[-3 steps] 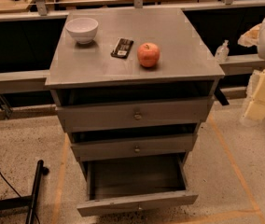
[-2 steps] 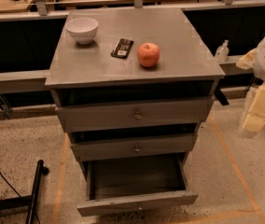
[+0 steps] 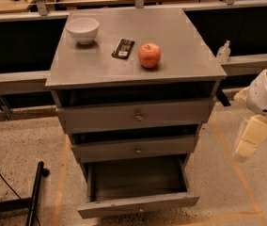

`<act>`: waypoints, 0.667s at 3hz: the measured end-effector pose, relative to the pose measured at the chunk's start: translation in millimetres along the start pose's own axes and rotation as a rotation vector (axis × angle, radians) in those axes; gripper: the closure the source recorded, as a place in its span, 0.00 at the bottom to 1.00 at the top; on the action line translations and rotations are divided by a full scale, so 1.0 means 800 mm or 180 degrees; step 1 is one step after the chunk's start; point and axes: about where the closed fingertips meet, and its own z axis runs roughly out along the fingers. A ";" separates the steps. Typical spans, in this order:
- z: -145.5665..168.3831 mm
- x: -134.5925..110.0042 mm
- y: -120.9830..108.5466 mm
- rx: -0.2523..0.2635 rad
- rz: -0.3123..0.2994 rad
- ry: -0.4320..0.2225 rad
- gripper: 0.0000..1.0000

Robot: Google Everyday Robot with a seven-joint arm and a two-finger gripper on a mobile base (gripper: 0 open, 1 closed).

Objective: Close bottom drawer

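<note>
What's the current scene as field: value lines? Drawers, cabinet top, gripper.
bottom drawer: slim grey front, pulled far out
middle drawer: grey front, slightly out
top drawer: grey front, slightly out
on grey cabinet: white bowl, dark flat packet, red apple
gripper: right of cabinet, apart from it, about cabinet-top height
status: bottom drawer not yet closed

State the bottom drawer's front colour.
Bottom drawer: grey, camera view. Gripper hangs right of the cabinet.

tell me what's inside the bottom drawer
Bottom drawer stands open; its visible floor looks bare. The rear is hidden under the middle drawer. Gripper hangs right of the cabinet.
</note>
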 end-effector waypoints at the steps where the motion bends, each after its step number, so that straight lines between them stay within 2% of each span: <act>1: 0.025 -0.004 -0.004 -0.0200 -0.0092 0.0004 0.00; 2: 0.131 -0.016 -0.008 -0.0508 0.0048 0.0044 0.00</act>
